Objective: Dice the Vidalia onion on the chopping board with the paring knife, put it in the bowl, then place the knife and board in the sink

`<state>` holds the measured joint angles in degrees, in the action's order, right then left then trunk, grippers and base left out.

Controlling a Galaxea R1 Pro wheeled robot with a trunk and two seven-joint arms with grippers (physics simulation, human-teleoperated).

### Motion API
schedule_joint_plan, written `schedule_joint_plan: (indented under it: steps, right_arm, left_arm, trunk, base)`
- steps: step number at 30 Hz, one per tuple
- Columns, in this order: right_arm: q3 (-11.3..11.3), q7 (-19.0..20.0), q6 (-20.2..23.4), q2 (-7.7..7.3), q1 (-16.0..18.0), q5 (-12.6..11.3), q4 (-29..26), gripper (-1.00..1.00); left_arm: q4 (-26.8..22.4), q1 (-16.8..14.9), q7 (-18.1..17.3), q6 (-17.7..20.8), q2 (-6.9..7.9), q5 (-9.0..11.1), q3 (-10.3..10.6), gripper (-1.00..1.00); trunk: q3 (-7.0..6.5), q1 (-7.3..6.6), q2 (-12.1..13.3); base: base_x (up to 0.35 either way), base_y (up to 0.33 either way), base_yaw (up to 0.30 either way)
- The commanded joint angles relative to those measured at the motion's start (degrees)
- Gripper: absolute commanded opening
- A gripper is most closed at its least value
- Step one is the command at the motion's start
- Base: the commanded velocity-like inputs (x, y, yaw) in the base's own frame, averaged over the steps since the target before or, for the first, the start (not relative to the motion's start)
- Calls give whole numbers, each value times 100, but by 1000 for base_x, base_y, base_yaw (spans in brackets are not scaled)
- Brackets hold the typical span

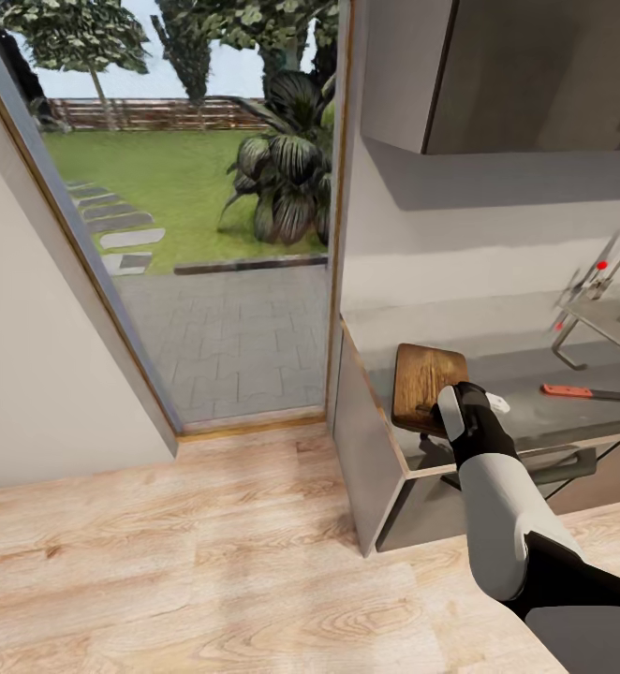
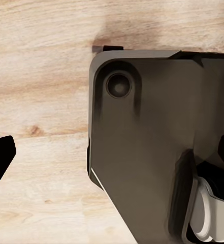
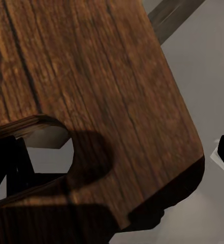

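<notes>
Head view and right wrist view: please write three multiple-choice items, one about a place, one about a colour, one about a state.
1. Where does the paring knife lie?
A. On the countertop, between the chopping board and the metal rack
B. On the wooden floor
C. On top of the board

2. What colour is the knife's handle?
A. Blue
B. Orange-red
C. White

3. How does the right gripper stand to the board?
A. Far off, over the floor
B. At the board's near end, by its handle slot
C. Resting on the knife

Answers: 1 A, the head view shows the knife flat on the grey worktop, to the right of the board. 2 B, the handle is orange-red, the blade dark. 3 B, the gripper sits at the board's near edge, and the right wrist view shows the slot close up.
</notes>
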<state>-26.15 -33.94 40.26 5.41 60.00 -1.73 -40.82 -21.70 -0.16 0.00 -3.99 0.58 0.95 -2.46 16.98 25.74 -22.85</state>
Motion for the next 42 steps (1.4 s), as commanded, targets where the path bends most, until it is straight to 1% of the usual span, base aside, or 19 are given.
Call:
schedule_joint_plan:
  steps: [1,13,14,35,40,42]
  right_arm:
    - [-21,-16,49,4,2,-21,96,100]
    - [-22,-16,50,4,2,-21,100,100]
    - [-22,-16,51,4,2,-21,100,-100]
    - [-22,-24,52,4,2,-21,179,-100]
    - [-22,-25,46,4,2,-20,178,-100]
    - [-4,-20,26,30,2,-57,170,-100]
  left_arm:
    - [-1,-2,0,-14,0,10,-9,100]
    - [-1,-1,0,-14,0,10,-9,100]
    - [-1,-1,0,-14,1,10,-9,100]
    - [3,-1,0,-14,-5,10,-9,100]
    - [-1,-1,0,-14,-5,10,-8,100]
    - [-28,-1,0,-14,-17,10,-9,100]
  trunk:
    - [11,5,-7]
    - [11,5,-7]
    - [11,5,-7]
    - [10,5,-7]
    - [-21,5,-7]
    - [-40,5,-7]
  base:
    - [0,0,0]
    - [0,0,0]
    - [0,0,0]
    - [0,0,0]
    - [0,0,0]
    - [0,0,0]
